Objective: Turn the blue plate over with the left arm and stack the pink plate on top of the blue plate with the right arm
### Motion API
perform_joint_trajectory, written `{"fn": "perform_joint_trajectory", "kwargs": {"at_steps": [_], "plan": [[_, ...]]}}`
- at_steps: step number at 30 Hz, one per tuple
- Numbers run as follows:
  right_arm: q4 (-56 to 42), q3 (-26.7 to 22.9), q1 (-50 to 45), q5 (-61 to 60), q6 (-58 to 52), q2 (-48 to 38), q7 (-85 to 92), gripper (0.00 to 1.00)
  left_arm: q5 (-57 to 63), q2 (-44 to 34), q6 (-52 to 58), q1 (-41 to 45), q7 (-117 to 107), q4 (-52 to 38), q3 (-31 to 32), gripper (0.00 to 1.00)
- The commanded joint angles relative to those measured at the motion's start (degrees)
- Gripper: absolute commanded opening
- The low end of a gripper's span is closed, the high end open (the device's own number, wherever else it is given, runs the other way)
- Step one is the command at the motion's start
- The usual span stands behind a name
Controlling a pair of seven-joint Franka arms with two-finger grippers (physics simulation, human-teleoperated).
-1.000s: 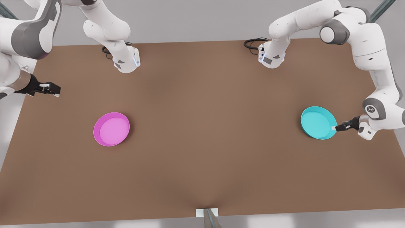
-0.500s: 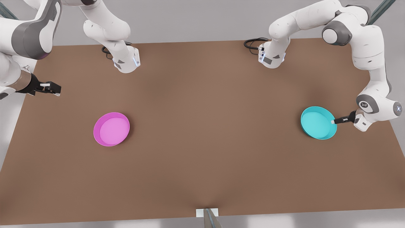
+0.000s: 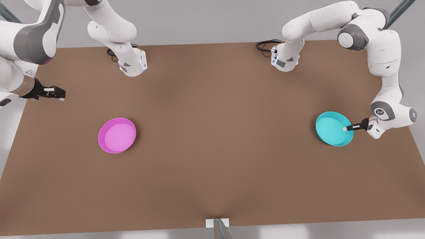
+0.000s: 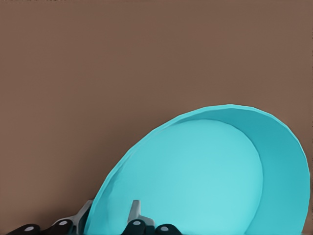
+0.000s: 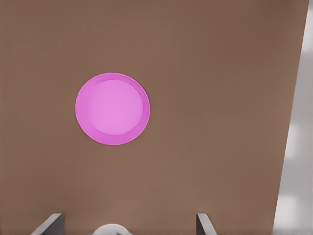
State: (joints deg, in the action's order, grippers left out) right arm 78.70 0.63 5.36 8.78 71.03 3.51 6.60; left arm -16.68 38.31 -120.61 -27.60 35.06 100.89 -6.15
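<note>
Two fingers of the left gripper (image 3: 347, 128) pinch the blue plate (image 3: 332, 128) by its rim at the table's (image 3: 212, 159) front-view right; roll it over slowly, while the waiting right gripper (image 3: 56, 94), open, overlooks the pink plate (image 3: 117, 135).

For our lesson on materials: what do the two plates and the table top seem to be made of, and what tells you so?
Blue plate: probably plastic; one flat turquoise colour, thin raised rim, soft matte sheen.
Pink plate: likely the same plastic; even magenta, paler inside, no pattern.
Table top: matte brown, without grain or gloss; board or laminate, hard to tell.
</note>
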Motion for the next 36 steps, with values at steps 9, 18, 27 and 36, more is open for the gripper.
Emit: {"fn": "perform_joint_trajectory", "kwargs": {"at_steps": [9, 18, 27, 36], "plan": [[0.1, 0.0, 0.0, -0.1, -0.1, -0.1, 0.0, 1.0, -0.5, -0.1, 0.3, 0.1, 2.2, -0.1, 0.0, 0.25], [0.6, -0.3, 0.1, -0.1, 0.0, 0.0, 0.0, 1.0, 0.6, -4.4, 0.1, 3.8, -1.4, -1.9, 0.2, 0.21], [1.0, -1.1, 0.3, -0.1, 0.3, 0.1, 0.2, 1.0, 19.4, -20.7, 9.4, 28.4, -32.5, -6.1, 0.0, 0.21], [1.7, -1.5, 0.3, -0.1, 0.6, 0.1, 0.6, 1.0, 56.7, -17.1, 16.0, 57.4, -76.5, -12.7, -5.7, 0.21]]}}
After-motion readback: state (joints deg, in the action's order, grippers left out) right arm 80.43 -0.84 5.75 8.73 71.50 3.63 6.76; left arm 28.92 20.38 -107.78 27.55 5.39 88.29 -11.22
